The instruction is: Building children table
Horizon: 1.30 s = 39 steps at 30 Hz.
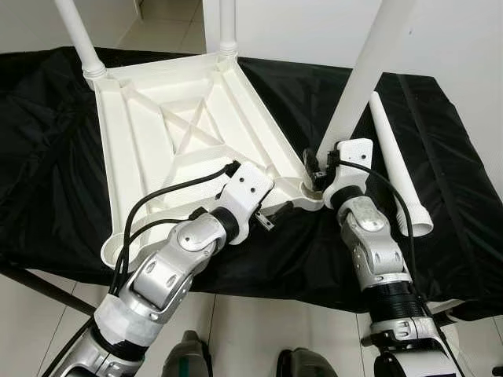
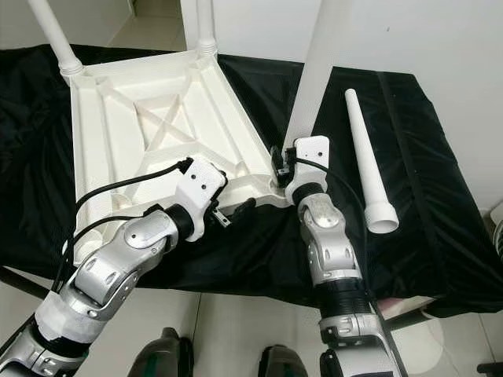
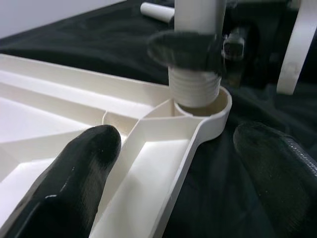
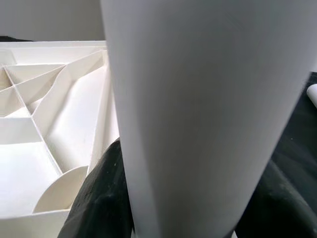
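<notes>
Risk mostly at the near right corner socket [image 3: 218, 106] of the upturned white ribbed plastic tabletop [image 1: 157, 141], lying underside up on the black cloth-draped counter [image 1: 47, 157]. Long white tapered plastic leg [image 1: 369, 71] standing in that socket, leaning away to the right rather than plumb, clamped low down by right jaws closed around it just above its threaded end [image 3: 194, 87]. Several threads bare above the socket rim, so judged not yet screwed home.

Left jaws spread wide, straddling the tabletop's near edge close to the same corner, one finger [image 3: 69, 163] over the ribbed inside, the other out over the cloth. Holding nothing; cannot tell whether pressing on the plastic at all.

Likely troubles from here:
- Cross-threading, if turned while leaning like this; plastic threads easily chewed, leg then jammed crooked.
- Tabletop spinning or sliding on the slack cloth under the twisting force, with no firm brace from the open left jaws.
- Leg slipping inside the right jaws, smooth taper offering little bite, so turning without tightening.
- Tall legs already fitted at the two far corners [image 1: 78, 31] [image 1: 228, 23] swinging about with any skid of the tabletop.
- Loose fourth white leg [image 1: 397, 157], lying on the cloth just right of the right arm, nudged by an elbow and rolled off the counter edge.
</notes>
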{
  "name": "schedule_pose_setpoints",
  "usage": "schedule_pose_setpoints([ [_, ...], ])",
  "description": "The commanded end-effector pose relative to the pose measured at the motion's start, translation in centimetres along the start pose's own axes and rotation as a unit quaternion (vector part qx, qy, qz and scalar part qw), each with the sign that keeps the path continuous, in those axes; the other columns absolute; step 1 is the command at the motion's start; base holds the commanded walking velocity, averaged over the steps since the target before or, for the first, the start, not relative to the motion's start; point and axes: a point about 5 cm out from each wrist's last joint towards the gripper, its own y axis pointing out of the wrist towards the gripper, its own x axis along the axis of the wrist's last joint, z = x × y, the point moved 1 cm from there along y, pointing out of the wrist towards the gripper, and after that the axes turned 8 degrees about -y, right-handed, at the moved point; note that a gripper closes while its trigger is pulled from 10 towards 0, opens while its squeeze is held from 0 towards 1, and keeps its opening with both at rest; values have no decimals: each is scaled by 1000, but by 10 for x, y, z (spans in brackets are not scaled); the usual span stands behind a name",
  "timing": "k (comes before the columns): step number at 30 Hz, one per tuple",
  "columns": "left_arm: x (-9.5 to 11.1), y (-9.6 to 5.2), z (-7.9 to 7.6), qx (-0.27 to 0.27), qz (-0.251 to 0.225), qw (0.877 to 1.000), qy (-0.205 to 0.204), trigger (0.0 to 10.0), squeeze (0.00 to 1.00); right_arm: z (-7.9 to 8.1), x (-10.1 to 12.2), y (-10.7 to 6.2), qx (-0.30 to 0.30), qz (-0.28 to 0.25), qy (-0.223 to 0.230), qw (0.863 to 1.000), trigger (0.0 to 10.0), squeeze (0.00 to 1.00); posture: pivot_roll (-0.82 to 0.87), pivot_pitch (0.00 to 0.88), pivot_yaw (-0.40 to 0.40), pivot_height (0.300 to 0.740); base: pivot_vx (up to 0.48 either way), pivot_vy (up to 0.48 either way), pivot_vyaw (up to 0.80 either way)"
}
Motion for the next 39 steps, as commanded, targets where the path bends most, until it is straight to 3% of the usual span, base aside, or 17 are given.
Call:
schedule_pose_setpoints([
  [1,1,-1,-9,-57,5,998,8,10000,0,3,-13,-4,10,29,-2,1000,10000,0,79,61,3,740,0,0,0],
  [8,3,0,-9,-52,-2,999,7,10000,0,11,-14,-7,48,30,-17,998,10000,0,82,50,-16,740,0,0,0],
  [24,6,1,-9,-48,-12,999,6,10000,0,11,-22,-18,118,41,-66,990,10000,0,85,28,-33,740,0,0,0],
  [34,7,1,-10,-52,-13,999,5,10000,0,12,-23,-22,137,37,-70,987,10000,0,78,28,-26,740,0,0,0],
  [39,7,1,-10,-53,-14,998,5,10000,0,10,-22,-23,141,37,-30,989,10000,0,79,34,-25,740,0,0,0],
])
